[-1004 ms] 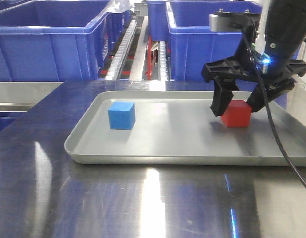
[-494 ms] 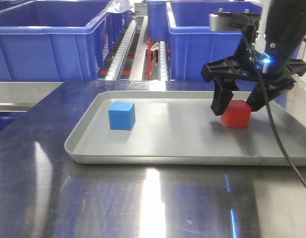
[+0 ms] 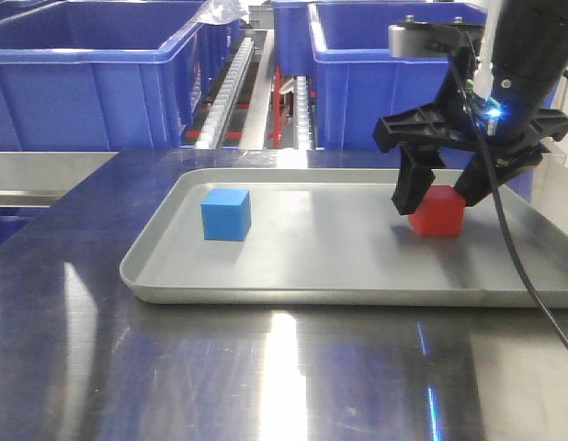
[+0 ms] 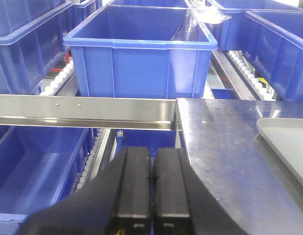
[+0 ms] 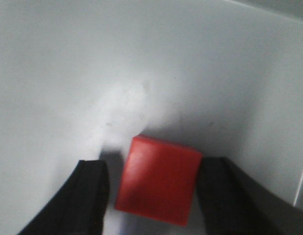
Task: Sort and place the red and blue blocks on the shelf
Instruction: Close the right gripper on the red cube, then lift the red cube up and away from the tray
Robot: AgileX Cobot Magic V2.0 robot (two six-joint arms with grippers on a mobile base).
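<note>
The red block point(image 3: 437, 211) sits in the right part of the grey tray point(image 3: 266, 276). The blue block point(image 3: 225, 214) sits in its left part. My right gripper point(image 3: 438, 197) is lowered over the red block with one finger on each side, jaws open. In the right wrist view the red block point(image 5: 159, 178) lies between the fingers of my right gripper point(image 5: 154, 169), close to the right finger, with a gap on the left. My left gripper point(image 4: 152, 156) is shut and empty, off the table's left edge. The shelf's blue bins point(image 3: 82, 73) stand behind.
The tray rests on a steel table point(image 3: 266, 386). A steel shelf rail point(image 4: 83, 105) runs in front of a large blue bin point(image 4: 141, 54), with a lower bin point(image 4: 34, 166) below it. Roller tracks point(image 3: 231, 83) run between the bins.
The red block has shifted very slightly to the left between the right fingers. The right arm has barely moved. The blue block has not moved.
</note>
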